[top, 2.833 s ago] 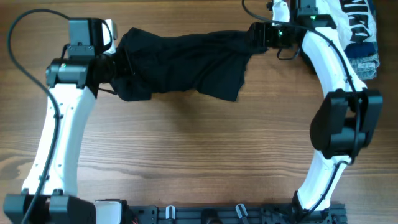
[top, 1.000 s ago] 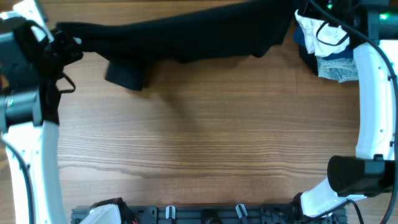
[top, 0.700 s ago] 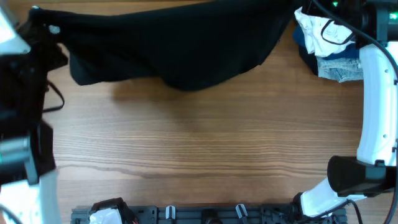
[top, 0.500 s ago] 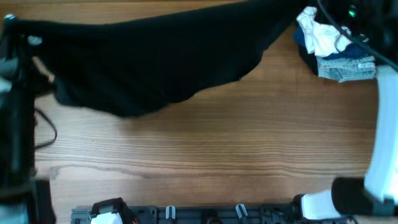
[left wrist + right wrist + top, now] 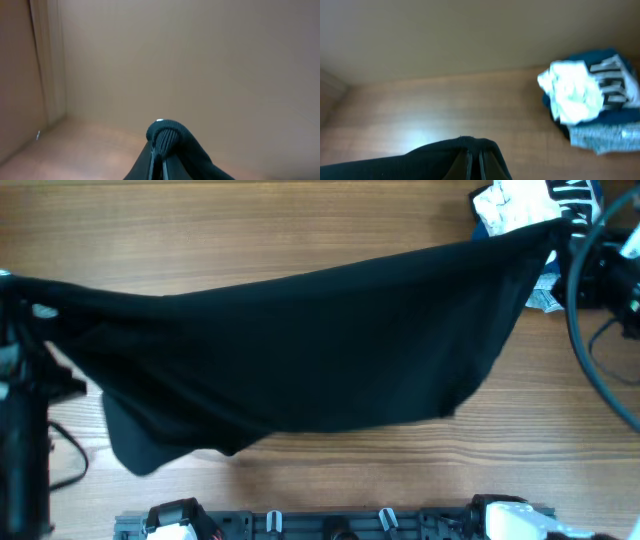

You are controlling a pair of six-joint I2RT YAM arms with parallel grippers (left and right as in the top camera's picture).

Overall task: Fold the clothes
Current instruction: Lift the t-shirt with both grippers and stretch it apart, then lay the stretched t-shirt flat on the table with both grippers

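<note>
A black garment (image 5: pixel 300 350), bunched at the table's (image 5: pixel 300 240) far edge moments ago, now hangs stretched wide above it. The left gripper (image 5: pixel 159 162) and right gripper (image 5: pixel 473 165) each pinch a corner, jaws closed (ready to lay flat, I'd judge).

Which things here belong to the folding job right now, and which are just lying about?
In the job: black garment, stretched between the arms; left pincer and right pincer, each shut on it.
Lying about: pile of clothes at the far right; table.
</note>
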